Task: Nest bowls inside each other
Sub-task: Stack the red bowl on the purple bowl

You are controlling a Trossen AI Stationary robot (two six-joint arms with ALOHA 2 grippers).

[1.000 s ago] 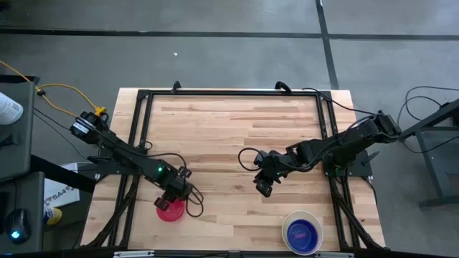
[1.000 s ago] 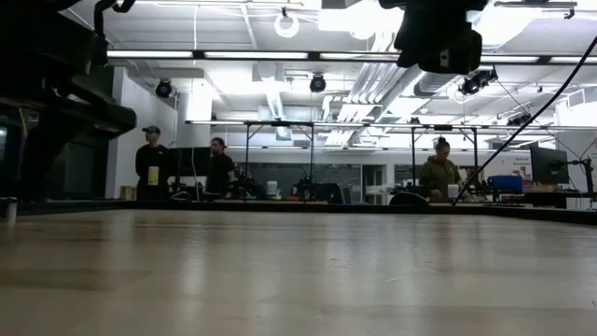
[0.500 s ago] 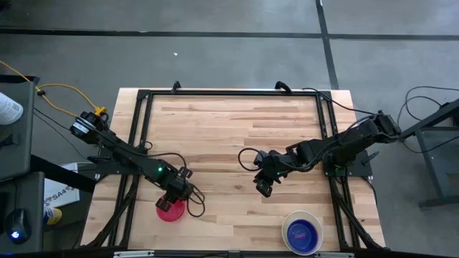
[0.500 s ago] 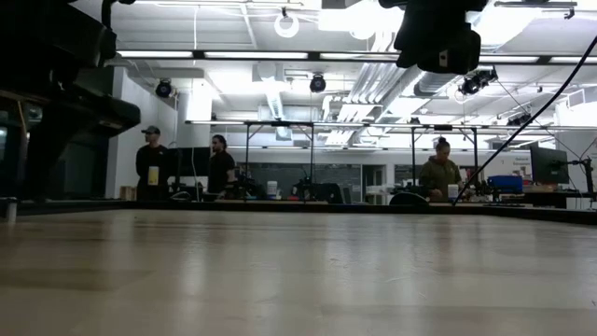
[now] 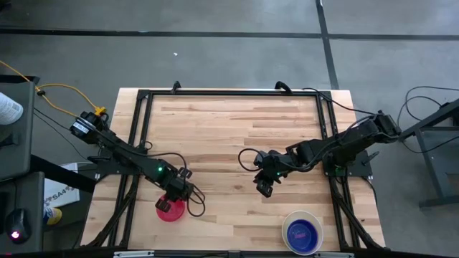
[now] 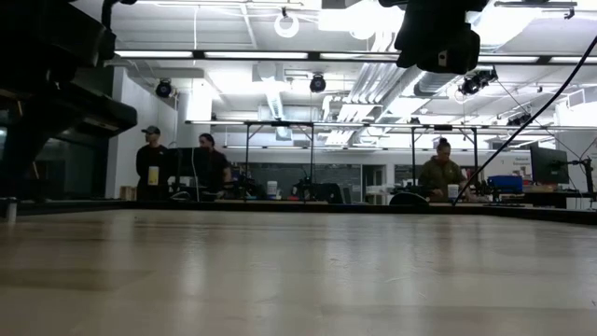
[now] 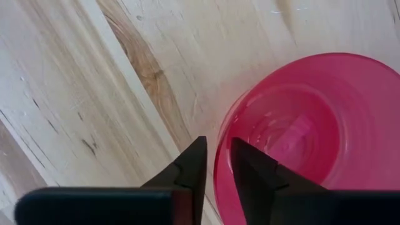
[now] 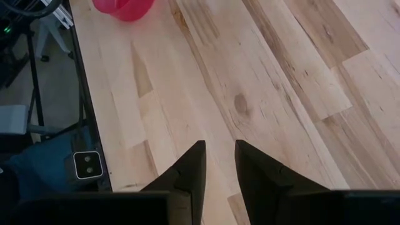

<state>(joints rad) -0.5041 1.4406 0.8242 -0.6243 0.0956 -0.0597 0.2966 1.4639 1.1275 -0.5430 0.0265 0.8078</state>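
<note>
A pinkish-red bowl (image 5: 171,213) stands upright on its base near the table's front left. My left gripper (image 5: 171,203) is over its far rim, shut on it, and the bowl fills the right half of the left wrist view (image 7: 300,137). Near the front right a blue bowl (image 5: 302,233) sits inside a larger white bowl (image 5: 287,223). My right gripper (image 5: 264,188) hangs above the bare table right of centre, fingers a little apart (image 8: 220,156) with nothing between them. The right wrist view shows the pinkish-red bowl (image 8: 125,7) far off. My left gripper (image 7: 219,159) has the pinkish-red bowl's rim (image 7: 217,181) between its two fingers, one finger inside the bowl (image 7: 250,169) and one outside (image 7: 194,165). The fingers come steeply from above. The bowl stands upright with its base on the table.
A black frame (image 5: 229,93) runs round the wooden tabletop. A black cable loops in the air by each gripper (image 5: 247,159). Bare wood lies between the two arms and toward the far edge. People stand in the room beyond the table (image 6: 152,168).
</note>
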